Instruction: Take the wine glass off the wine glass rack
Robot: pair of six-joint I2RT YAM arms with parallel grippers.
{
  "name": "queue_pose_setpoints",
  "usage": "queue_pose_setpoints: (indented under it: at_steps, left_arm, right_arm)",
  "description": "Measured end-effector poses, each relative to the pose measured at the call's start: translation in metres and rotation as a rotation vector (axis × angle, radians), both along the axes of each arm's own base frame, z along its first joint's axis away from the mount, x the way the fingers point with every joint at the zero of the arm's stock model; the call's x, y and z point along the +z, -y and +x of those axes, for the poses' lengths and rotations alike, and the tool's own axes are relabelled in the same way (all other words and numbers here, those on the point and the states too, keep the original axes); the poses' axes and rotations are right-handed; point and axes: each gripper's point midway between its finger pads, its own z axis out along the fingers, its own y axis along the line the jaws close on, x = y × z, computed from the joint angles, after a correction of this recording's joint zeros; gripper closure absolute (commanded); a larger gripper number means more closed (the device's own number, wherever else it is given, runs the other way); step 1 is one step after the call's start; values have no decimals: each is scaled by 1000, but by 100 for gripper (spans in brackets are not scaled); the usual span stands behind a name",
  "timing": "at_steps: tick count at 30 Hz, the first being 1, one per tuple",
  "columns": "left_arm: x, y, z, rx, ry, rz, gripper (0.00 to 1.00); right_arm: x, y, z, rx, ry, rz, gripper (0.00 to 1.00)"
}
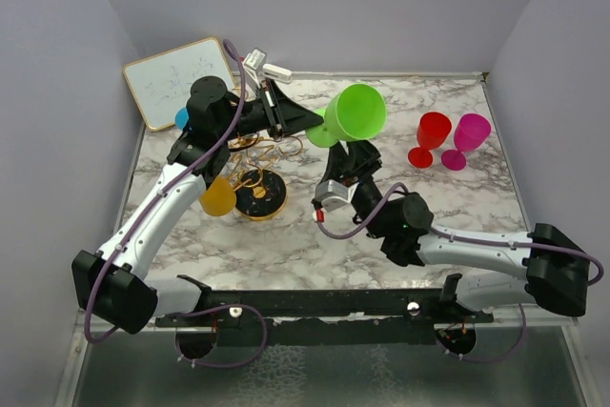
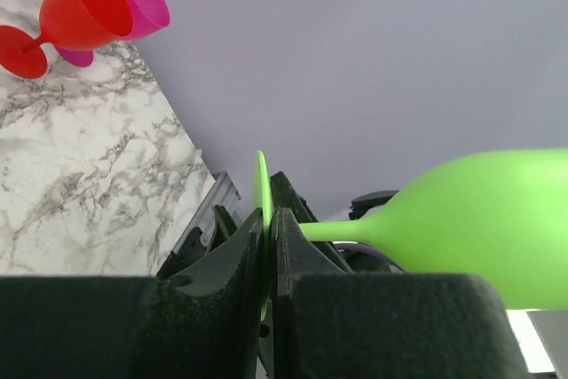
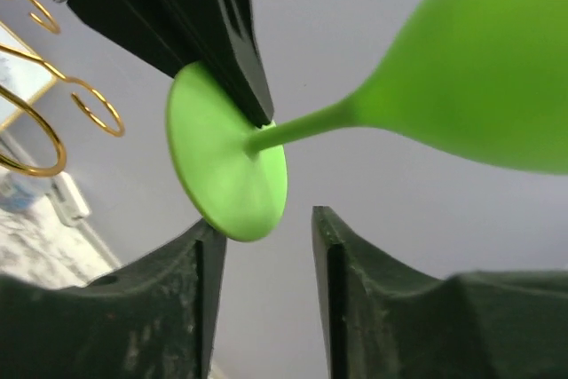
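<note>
Glass (image 1: 355, 113) hangs in the air just right of the rack (image 1: 259, 195), clear of its loops and lying near horizontal: the stem axis runs away from the rack, foot (image 3: 226, 166) toward it, bowl pointing off to the far side. My left gripper (image 2: 269, 219) is clenched on the foot's rim, while my right gripper (image 3: 266, 250) sits released just under the foot, touching nothing. I judge the left arm carries the next move, and the glass needs tipping upright.
</note>
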Motion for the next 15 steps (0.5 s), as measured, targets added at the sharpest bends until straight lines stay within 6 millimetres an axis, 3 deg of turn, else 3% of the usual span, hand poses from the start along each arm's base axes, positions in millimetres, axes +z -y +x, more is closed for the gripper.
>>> queue_pose_setpoints:
  at_steps: [8, 15]
  left_arm:
    - [1, -11, 14, 122, 99, 81, 100]
    - [24, -51, 21, 384, 243, 166, 100]
  right_arm:
    - [4, 44, -8, 20, -228, 185, 47]
    - [-3, 100, -29, 100, -487, 513, 55]
